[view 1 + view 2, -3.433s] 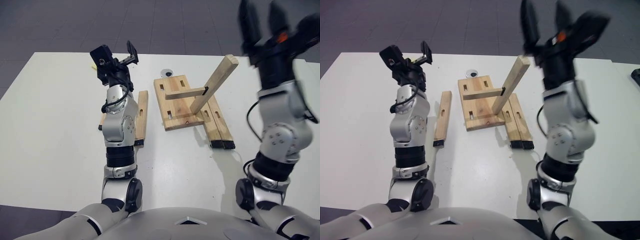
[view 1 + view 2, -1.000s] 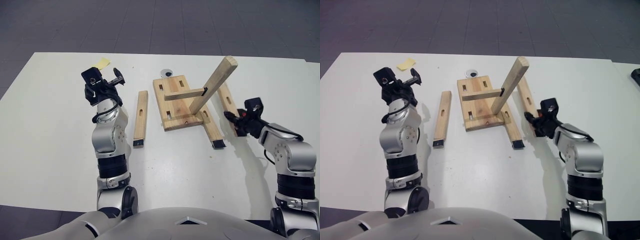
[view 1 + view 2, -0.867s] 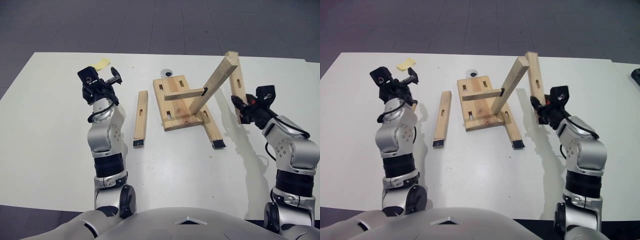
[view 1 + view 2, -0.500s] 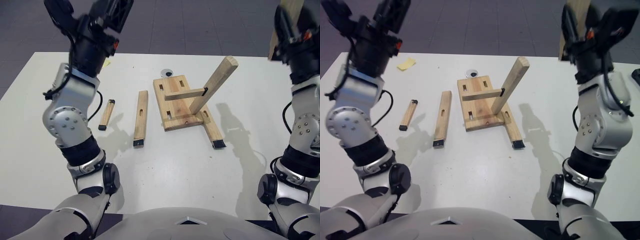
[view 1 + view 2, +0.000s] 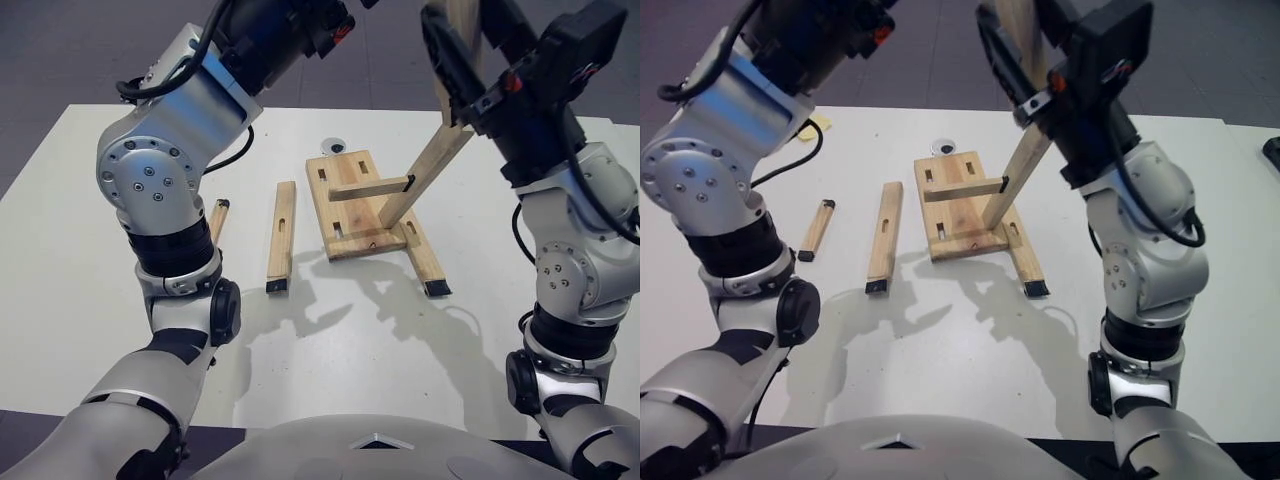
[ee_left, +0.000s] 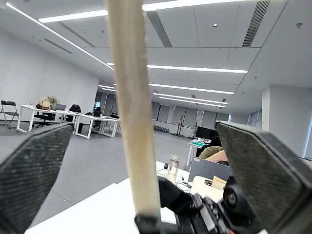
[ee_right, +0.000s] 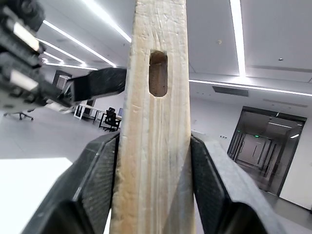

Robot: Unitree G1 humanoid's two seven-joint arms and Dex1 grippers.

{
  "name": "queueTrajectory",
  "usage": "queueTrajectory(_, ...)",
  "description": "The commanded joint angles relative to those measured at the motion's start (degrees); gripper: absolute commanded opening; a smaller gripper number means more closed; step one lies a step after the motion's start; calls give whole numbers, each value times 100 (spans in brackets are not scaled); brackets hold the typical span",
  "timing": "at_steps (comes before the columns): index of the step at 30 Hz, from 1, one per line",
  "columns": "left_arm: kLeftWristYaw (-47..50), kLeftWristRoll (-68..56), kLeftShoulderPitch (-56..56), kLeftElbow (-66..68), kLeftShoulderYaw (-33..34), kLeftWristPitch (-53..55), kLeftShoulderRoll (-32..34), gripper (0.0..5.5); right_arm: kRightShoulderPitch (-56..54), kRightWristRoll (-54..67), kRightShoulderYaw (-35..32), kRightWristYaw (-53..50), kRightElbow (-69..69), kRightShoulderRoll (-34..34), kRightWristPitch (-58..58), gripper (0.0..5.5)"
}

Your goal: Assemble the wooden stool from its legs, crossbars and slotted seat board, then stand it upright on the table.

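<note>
The slotted seat board [image 5: 343, 203] lies flat mid-table. One leg [image 5: 425, 165] leans up out of it, with a crossbar [image 5: 368, 186] joined to that leg. High above the board, my right gripper [image 5: 468, 38] is shut on another slotted leg [image 7: 155, 122], held upright. My left gripper [image 6: 141, 127] is raised opposite it and open, its fingers [image 6: 34, 170] wide on either side of that leg without touching it. On the table lie a leg [image 5: 282, 233] left of the board, a short crossbar [image 5: 217, 217] further left, and a leg [image 5: 425, 258] at the board's right.
A yellow note [image 5: 818, 123] lies at the far left of the white table [image 5: 80, 270]. A small pale round fitting [image 5: 334, 146] with a dark centre sits just behind the board. There is free room on the near half of the table.
My right gripper lifted the leg off the table and has carried it left, above the seat board. My left arm has risen and swung right toward that leg.
</note>
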Motion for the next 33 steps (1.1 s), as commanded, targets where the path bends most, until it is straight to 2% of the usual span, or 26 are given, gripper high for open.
queueTrajectory(1,141,-244,-232,210,154,129,88,540,302,-319,227,97,-105,-75,-248,209)
queueTrajectory(3,239,-388,-288,312,240,186,118,540,424,-469,336,137,-120,-83,-342,209)
queueTrajectory(9,438,-662,-286,498,361,354,261,451,580,-762,454,225,-35,-82,-507,209)
queueTrajectory(30,569,-675,118,544,381,340,340,102,772,-1222,516,344,297,-94,-827,209)
queueTrajectory(33,559,-621,197,494,370,280,325,102,766,-1276,538,369,356,-105,-863,209)
